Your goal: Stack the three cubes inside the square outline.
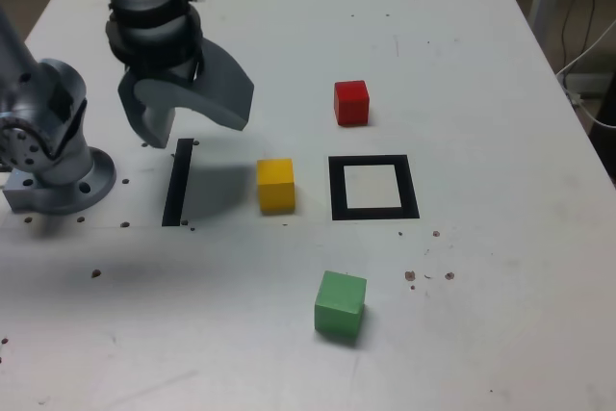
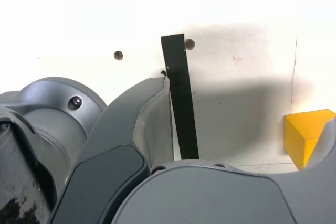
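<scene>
End effector (image 1: 196,120) wide open, empty, above the surface (image 1: 500,267). Yellow cube (image 1: 275,186), red cube (image 1: 351,103), green cube (image 1: 340,303) sit apart around the square outline (image 1: 413,187), likely left clear for stacking.

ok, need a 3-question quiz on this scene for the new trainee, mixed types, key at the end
1. Multiple choice: which cube lies nearest the square outline's far side, away from the green cube?
a) yellow b) red c) green
2. True or false: the tool is holding a cube.
3. Fill in: in the exterior view, the black strip lies to the ____ of the yellow cube.

Key: 1 b; 2 false; 3 left
</scene>
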